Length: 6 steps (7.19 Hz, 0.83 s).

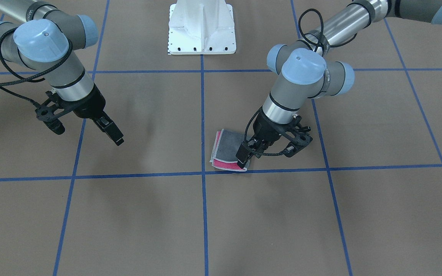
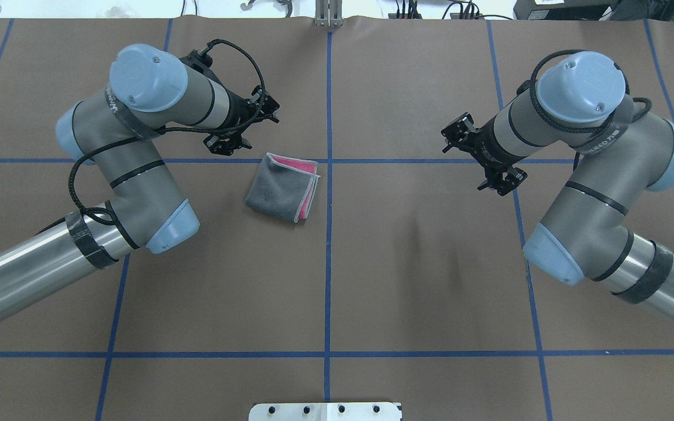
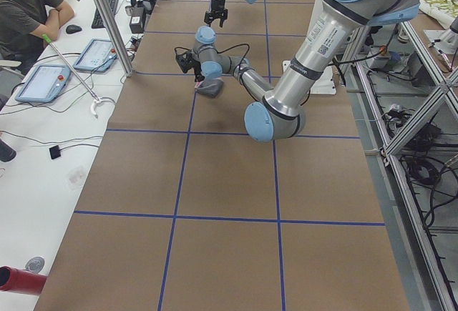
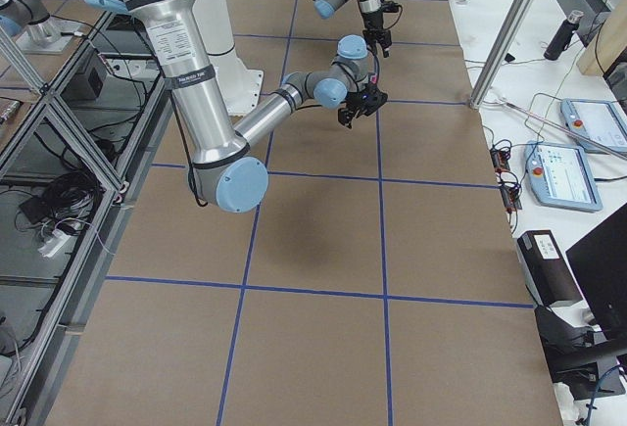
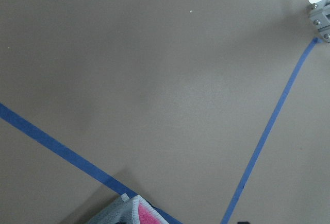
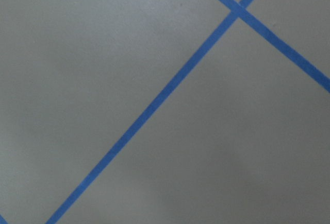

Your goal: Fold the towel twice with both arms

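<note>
My left gripper (image 1: 243,158) and right gripper (image 1: 115,137) both stand open; the left might snag the towel (image 1: 228,143) open.

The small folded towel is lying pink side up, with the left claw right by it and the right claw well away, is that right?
Not quite: the overhead exterior view shows the towel lying dark grey side up, with pink only peeking out along its edges. The left claw is right by it and the right claw well away, as you said.
</note>
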Available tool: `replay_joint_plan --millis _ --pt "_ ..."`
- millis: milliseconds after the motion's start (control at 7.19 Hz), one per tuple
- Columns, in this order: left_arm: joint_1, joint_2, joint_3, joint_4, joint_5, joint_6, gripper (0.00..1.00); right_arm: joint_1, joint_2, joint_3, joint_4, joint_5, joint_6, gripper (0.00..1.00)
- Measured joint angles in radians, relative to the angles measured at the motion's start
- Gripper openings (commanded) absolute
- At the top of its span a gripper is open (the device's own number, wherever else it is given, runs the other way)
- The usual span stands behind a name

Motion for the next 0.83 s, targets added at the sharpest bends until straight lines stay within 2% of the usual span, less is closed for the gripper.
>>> replay_joint_plan --millis 278,557,835 --pt "0.018 -0.093 0.128 0.007 0.001 0.003 0.46 0.014 -0.005 -0.006 -0.005 0.000 -0.031 1.00" --pt "0.026 -0.120 0.160 0.063 -0.002 0.000 0.41 0.015 -0.006 -0.012 -0.006 0.000 -0.037 1.00" --pt "0.029 -0.141 0.157 0.193 -0.032 -0.003 0.39 0.014 -0.005 -0.015 -0.006 0.001 -0.038 1.00"
